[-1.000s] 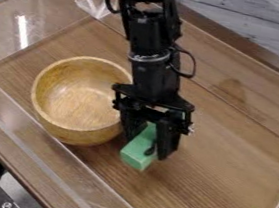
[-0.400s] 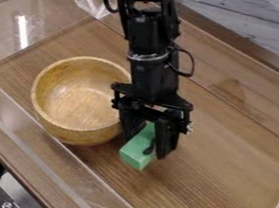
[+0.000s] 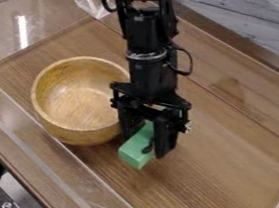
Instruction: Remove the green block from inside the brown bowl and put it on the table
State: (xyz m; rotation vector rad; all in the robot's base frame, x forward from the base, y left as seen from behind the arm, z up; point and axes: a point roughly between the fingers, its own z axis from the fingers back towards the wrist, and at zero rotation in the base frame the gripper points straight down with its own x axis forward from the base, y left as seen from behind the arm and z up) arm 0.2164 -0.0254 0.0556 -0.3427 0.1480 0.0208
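- Green block (image 3: 136,149): small bright green bar, out of the bowl, sitting between the fingers of the claw (image 3: 151,142). Its lower end appears to rest on, or sit just above, the table; contact cannot be confirmed from this view.
- Claw: black, two-fingered, on the single arm, pointing steeply downward. Fingers clamped on the upper part of the green block, one on each side.
- Key relation: the block lies directly under the claw, not off to any side. Its long axis runs from the claw down toward the near edge of the picture, tilted rather than flat. Judged consequence: the coming move is a release, and the block may tip over onto its broad face once let go.
- Brown bowl (image 3: 65,93): round light wooden bowl, interior visibly empty, just beside the block on the picture's left. The block's lower corner is near the bowl's outer wall; whether they touch cannot be told.
- Table (image 3: 228,152): brown wood-grain surface, flat and bare on the picture's right of the claw and toward the near edge.
- Room: clear acrylic walls (image 3: 20,29) ring the table; the near wall stands not far in front of the block, so open space lies mainly to the right.
- Task standing, as a judgement: removal done, placement nearly done, release outstanding.
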